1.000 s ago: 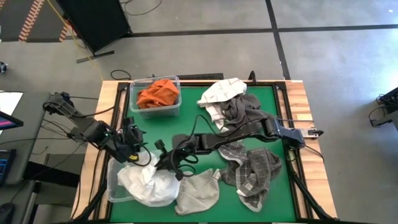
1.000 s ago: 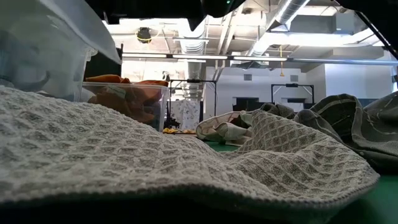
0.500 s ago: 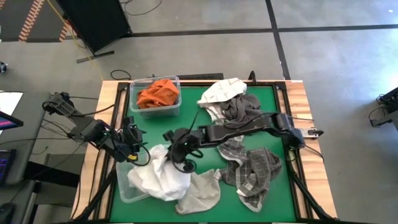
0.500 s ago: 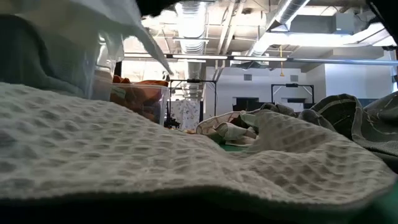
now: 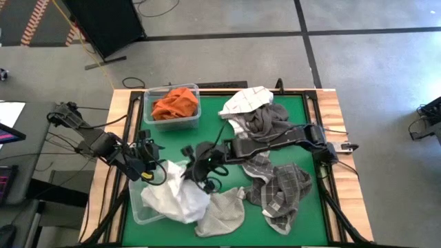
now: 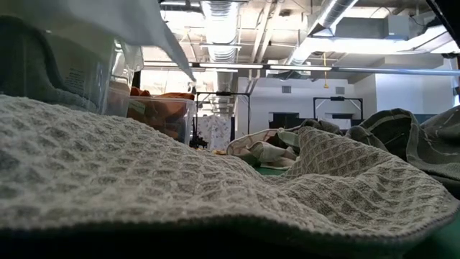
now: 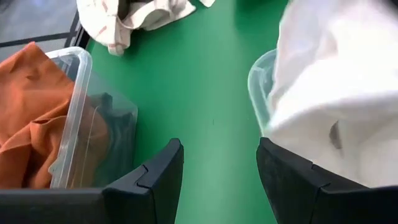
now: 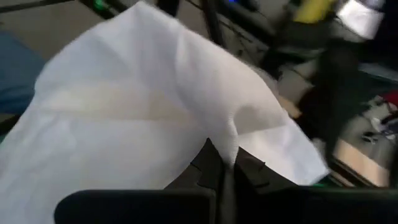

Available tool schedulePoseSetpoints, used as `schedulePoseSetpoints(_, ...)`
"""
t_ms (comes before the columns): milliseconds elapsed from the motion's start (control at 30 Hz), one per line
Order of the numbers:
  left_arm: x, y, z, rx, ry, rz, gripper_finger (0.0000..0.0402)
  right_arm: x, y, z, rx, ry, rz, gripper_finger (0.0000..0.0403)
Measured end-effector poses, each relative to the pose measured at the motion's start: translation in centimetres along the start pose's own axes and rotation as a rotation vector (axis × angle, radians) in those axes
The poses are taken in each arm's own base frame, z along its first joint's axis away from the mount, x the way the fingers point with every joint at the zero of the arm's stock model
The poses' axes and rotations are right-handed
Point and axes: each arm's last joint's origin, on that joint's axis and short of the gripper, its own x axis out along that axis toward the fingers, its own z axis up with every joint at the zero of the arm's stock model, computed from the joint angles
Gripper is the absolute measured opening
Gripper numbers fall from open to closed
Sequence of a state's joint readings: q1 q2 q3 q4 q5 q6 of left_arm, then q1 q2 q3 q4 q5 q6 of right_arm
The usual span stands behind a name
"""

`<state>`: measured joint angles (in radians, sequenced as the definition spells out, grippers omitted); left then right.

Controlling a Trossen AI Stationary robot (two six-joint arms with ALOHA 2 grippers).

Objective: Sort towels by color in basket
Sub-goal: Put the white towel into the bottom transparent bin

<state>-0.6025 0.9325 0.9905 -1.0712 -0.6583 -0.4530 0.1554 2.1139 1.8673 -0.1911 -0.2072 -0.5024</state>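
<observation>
The green table (image 5: 289,117) carries everything, and places here are given from the clear bin (image 5: 138,207) at its near left corner. A big white towel (image 5: 176,196) fills that bin and spills over its rim toward the table's middle; one fold is drawn up in a peak. Beyond the white towel, just past the bin's right side, a cream waffle-weave towel (image 5: 222,213) lies crumpled on the green, and it fills the foreground of the low view (image 6: 180,187). Farther right of the bin lie grey-and-white checked towels (image 5: 279,189), and far from it, toward the back right, is a heap of dark grey towels (image 5: 265,120) with a white-and-checked towel (image 5: 248,100) on top. Behind the bin, at the back left corner, a second clear bin (image 5: 148,120) holds rust orange towels (image 5: 176,103). The right gripper (image 5: 200,171) hangs above the bin's right rim, its fingers pinched shut on the raised fold of the white towel (image 8: 155,112). The left gripper (image 5: 143,165) sits at the bin's far rim, fingers (image 7: 149,180) spread apart with nothing between them.
</observation>
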Motion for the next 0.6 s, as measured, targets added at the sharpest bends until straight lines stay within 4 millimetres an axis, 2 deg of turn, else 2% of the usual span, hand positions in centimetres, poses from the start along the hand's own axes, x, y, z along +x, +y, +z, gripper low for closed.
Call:
schedulePoseSetpoints(100, -0.7, 0.1, 0.5, -0.025, -0.013, -0.041, 0.0194, 1.9, 0.7, -0.7, -0.011, -0.074, 0.030, 0.0040)
schedulePoseSetpoints(300, -2.4, -0.3, 1.3, -0.068, -0.050, -0.193, 0.0194, 4.9, 1.4, -3.2, 0.007, -0.082, 0.032, 0.0058)
schedulePoseSetpoints(467, -2.9, -1.9, 2.0, -0.101, -0.126, -0.388, 0.0195, 5.1, 0.8, -3.4, 0.029, -0.109, 0.005, 0.0111)
schedulePoseSetpoints(600, -2.1, -4.2, 2.1, -0.052, -0.151, -0.451, 0.0195, 4.9, 0.4, -3.4, 0.038, -0.117, -0.006, 0.0168)
